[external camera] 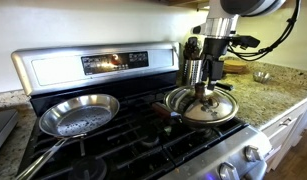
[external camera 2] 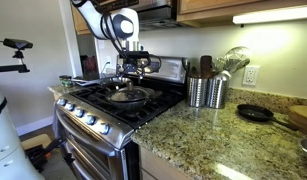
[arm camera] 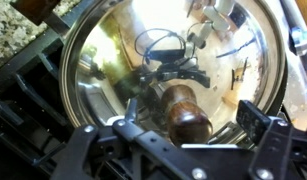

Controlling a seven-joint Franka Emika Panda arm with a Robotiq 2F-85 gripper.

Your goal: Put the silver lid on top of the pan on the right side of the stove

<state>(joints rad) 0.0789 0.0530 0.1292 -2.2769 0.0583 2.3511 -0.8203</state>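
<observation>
One round domed shiny silver lid [external camera: 205, 108] sits on black pan [external camera 2: 124, 101], rt side of steel gas stove [external camera: 53, 68]. Gripper [external camera: 203, 93] over its knob [arm camera: 183, 108], jaws wide apart, holding nothing.

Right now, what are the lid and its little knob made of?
The silver lid looks like polished metal: it reflects things around it like a mirror. Its knob is dark brown, maybe wood or plastic; I cannot tell which.
</observation>
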